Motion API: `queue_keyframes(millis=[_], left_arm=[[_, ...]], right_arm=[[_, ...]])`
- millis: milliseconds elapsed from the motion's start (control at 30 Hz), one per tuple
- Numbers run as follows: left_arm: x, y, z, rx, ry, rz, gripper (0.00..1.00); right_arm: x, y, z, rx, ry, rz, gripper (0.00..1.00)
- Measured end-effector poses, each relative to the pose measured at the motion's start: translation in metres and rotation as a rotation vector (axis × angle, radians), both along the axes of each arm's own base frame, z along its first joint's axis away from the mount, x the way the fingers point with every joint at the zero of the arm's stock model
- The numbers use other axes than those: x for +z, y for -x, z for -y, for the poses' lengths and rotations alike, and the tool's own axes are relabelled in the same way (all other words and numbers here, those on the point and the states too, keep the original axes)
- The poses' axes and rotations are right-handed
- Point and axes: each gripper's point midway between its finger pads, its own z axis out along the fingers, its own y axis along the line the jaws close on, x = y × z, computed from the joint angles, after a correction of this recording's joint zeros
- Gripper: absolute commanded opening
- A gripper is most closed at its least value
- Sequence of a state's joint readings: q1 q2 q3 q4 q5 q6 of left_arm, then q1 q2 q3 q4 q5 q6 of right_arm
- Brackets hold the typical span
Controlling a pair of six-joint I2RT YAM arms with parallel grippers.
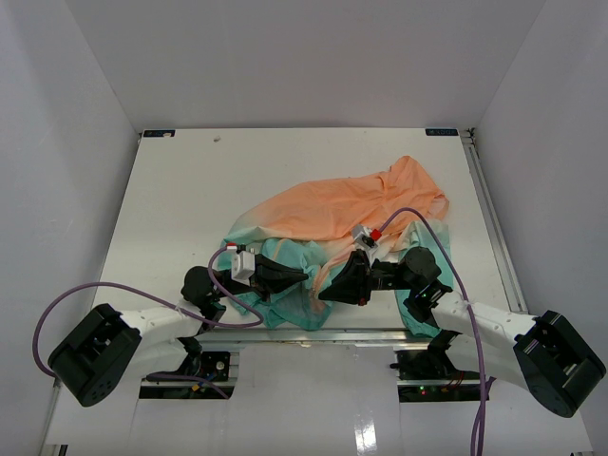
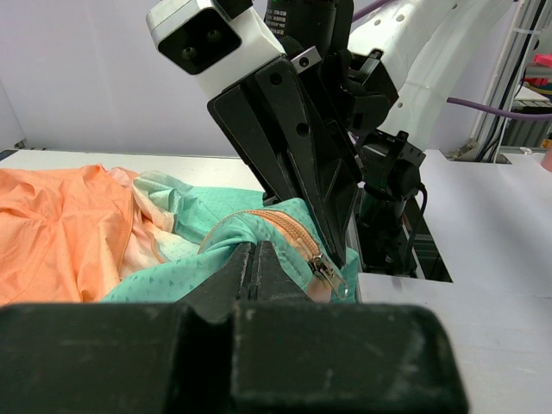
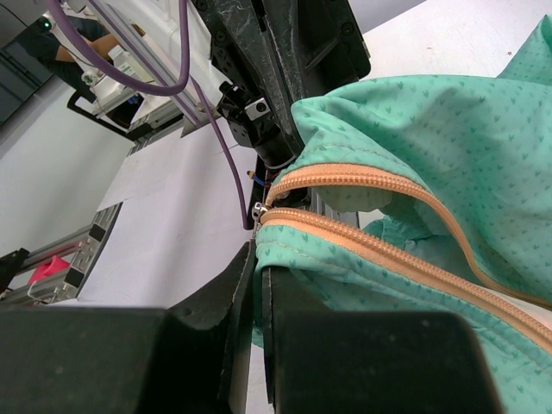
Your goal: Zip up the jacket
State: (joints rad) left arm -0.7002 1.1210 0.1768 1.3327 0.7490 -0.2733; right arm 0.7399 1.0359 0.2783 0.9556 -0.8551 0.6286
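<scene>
Barely begun: jacket point(image 1: 351, 214) lies crumpled near the table's point(image 1: 190, 190) near edge, right of middle. Slider point(image 3: 259, 210) sits at the teal hem, both sides parting beyond it (nearly all unzipped). Left gripper point(image 1: 302, 276) and right gripper point(image 1: 323, 293) each pinch the hem.

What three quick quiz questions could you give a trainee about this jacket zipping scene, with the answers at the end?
1. True or false: the jacket hangs over the far edge of the table.
2. What colour is the jacket right beside the zipper: A orange, B teal, C white?
3. Fill in: the left gripper and right gripper are both ___ on the jacket.
Key: 1 false; 2 B; 3 shut.
</scene>
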Motion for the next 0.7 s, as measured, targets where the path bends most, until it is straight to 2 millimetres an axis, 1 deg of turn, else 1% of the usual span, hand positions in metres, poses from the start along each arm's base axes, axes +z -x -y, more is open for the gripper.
queue_keyframes(millis=[700], left_arm=[[-0.0002,0.0013,-0.0006,-0.002,-0.002,0.018,0.0]], right_arm=[[0.0027,-0.0092,0.0015,-0.043,-0.004,-0.043,0.08]])
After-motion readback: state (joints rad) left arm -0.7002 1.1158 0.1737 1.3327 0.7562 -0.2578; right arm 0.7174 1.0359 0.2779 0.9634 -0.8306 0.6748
